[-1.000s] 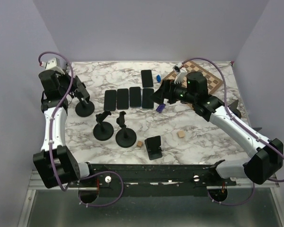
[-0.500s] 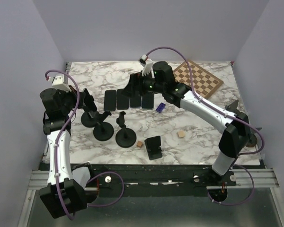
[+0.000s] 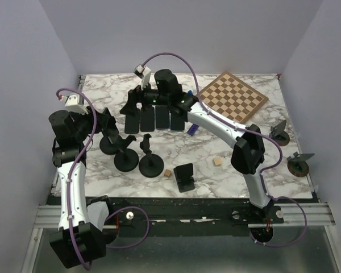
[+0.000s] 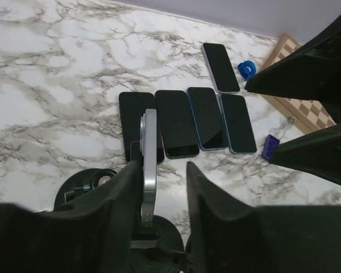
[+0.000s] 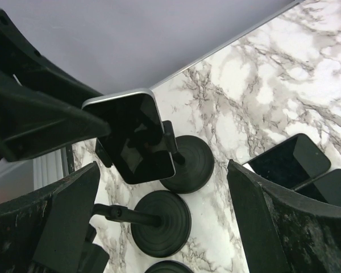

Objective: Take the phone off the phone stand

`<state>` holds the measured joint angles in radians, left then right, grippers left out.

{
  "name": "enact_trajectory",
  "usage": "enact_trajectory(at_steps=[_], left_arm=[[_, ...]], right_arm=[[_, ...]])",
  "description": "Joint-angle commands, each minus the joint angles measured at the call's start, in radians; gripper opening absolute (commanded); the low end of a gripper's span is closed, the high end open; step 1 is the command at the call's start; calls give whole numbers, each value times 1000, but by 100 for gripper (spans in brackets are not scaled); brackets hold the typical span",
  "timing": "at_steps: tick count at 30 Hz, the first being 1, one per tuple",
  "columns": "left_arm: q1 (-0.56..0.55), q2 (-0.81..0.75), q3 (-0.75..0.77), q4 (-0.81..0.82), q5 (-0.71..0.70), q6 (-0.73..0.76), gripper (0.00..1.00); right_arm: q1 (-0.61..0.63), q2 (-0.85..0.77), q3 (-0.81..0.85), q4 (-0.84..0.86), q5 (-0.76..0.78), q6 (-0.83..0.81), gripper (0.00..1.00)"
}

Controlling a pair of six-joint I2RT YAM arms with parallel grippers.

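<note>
Carrying everything, the white marble-patterned desk (image 3: 235, 179) holds a black round-based phone stand (image 5: 192, 162). Well to the right of that stand lies a brown-and-cream wooden chessboard (image 3: 233, 98). Nearer the stand on the same side, four dark slab phones (image 3: 154, 118) lie flat in a row. The black-screened, silver-edged phone (image 5: 133, 136) sits mounted on the stand, off the desk. The left end effector (image 4: 163, 168) straddles the phone edge-on, released, with a gap at one finger. The right end effector (image 5: 163, 168) hovers just beyond the stand, spread wide and empty
</note>
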<state>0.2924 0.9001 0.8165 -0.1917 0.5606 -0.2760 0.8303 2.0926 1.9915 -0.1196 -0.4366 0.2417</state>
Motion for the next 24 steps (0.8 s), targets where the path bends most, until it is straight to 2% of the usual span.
enact_trajectory(at_steps=[1, 3, 5, 6, 11, 14, 16, 24], left_arm=[[2, -67, -5, -13, 2, -32, 56], [11, -110, -12, -17, -46, -45, 63], [25, -158, -16, -29, -93, -61, 82], [34, -191, -18, -35, -120, -74, 86], [69, -337, -52, -113, -345, -157, 88], [70, -345, -43, -182, -484, -178, 91], [71, -354, -49, -195, -525, -181, 93], [70, -348, -89, -146, -478, -207, 93]], right_arm=[[26, 78, 80, 22, -95, -64, 100], [47, 102, 94, 33, -100, -80, 100], [70, 124, 115, 40, -99, -84, 100], [81, 138, 129, 44, -104, -86, 100], [124, 229, 227, 50, -100, -89, 100], [141, 261, 262, 53, -50, -82, 100], [142, 273, 266, 66, -13, -68, 100], [147, 311, 308, 51, 88, -76, 100]])
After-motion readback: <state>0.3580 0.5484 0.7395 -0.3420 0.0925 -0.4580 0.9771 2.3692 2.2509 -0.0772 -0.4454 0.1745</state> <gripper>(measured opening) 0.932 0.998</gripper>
